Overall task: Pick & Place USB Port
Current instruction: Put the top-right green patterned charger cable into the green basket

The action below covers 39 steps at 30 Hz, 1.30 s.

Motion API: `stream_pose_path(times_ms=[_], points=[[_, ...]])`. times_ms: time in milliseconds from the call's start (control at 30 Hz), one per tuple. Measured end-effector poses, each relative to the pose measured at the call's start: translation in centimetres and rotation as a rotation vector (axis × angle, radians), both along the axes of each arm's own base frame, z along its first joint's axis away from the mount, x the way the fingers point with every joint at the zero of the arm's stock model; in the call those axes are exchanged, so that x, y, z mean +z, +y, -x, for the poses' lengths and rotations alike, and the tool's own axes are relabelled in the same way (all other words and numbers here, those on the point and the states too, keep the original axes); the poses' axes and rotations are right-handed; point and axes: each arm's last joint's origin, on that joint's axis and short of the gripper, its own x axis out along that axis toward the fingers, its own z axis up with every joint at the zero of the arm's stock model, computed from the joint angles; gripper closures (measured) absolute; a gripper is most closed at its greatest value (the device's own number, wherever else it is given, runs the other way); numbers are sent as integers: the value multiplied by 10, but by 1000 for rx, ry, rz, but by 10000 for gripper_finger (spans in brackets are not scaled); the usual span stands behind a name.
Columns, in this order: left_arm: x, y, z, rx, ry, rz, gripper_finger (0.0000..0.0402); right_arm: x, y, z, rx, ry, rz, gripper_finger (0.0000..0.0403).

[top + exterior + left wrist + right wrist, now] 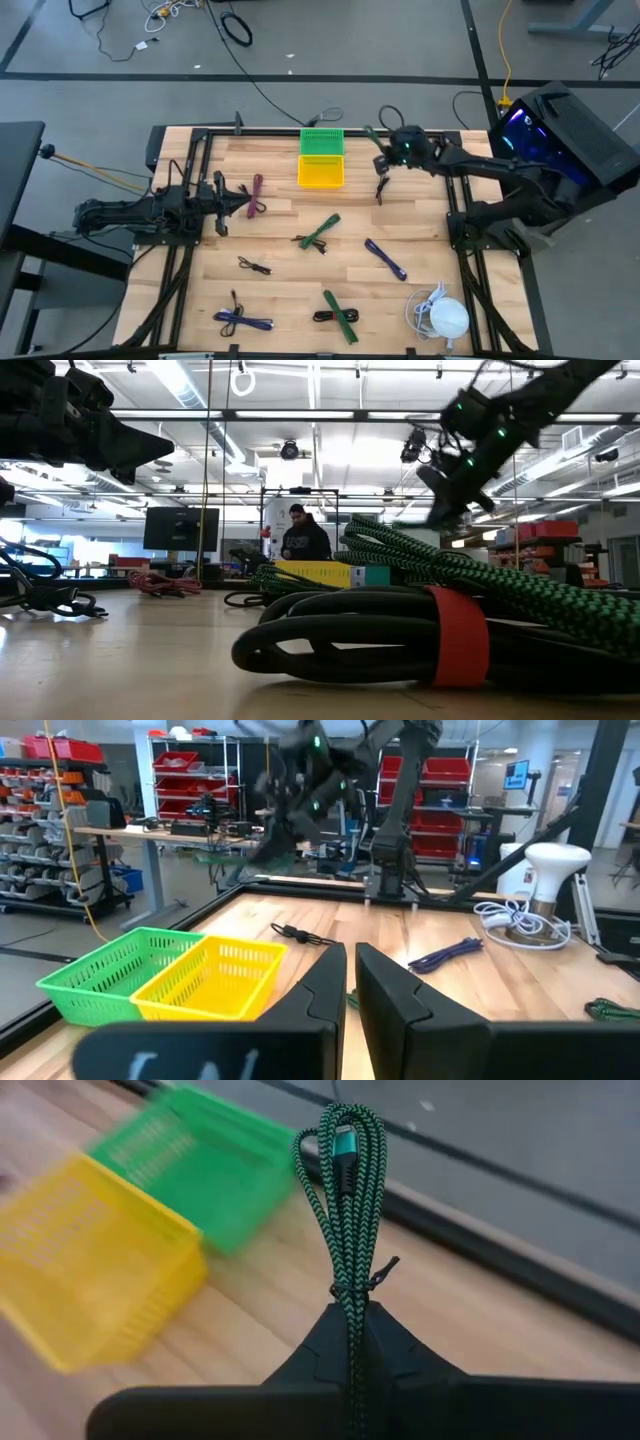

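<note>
A: Above the far right part of the counter [280,250], what does the right claw [352,1342] carry?
B: Its fingers are pinched on a bundled green braided cable [349,1200]; the loop rises from between the fingertips, tied with a thin twist, a teal plug at its upper end.

A: Where is that cable relative to the baskets?
B: Seen from overhead, the right claw [383,178] hangs just right of the yellow basket [321,172], which touches the green basket [322,141] on its far side. The cable is raised off the wood, outside both baskets.

A: What do the baskets hold?
B: The left wrist view shows the yellow basket's [207,979] interior bare; the green basket's [112,970] interior is only partly visible, nothing seen inside.

A: And the left claw [238,203]?
B: At the counter's left side, fingers pressed nearly together, holding nothing, beside a purple cable [257,196].

A: What else lies on the counter?
B: Other bundled cables, green [320,232], purple [386,260] and black [254,265], and a white charger [447,317] at the near right corner.
</note>
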Motion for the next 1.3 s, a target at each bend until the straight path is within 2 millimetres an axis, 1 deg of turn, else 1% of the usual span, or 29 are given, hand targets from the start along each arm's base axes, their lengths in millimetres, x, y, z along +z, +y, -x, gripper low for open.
stream_pose_path(times_ms=[67,100,233,333,400,500,600,733,867,1000,1300], points=[[0,0,0,8,0,0,371,15,-3,-13,48,-15,30,399],[0,0,0,13,0,0,371,18,-4,-21,64,-5,34,399],[0,1,0,35,-1,1,372,20,-18,-56,132,88,38,399],[0,1,0,37,-1,1,371,13,-35,-83,166,153,39,399],[0,1,0,37,-1,1,371,7,-47,-100,215,162,22,399],[0,1,0,37,0,3,372,5,-63,-124,251,158,20,399],[0,1,0,36,2,4,371,0,-74,-143,273,180,17,399],[-1,1,0,36,6,4,372,-7,-83,-163,329,160,-3,399],[-1,1,0,35,10,3,372,-23,-89,-173,328,198,-25,399],[-1,1,0,35,12,3,371,-31,-91,-175,331,219,-32,399],[-1,1,0,35,15,3,371,-32,-97,-173,315,219,-35,399]])
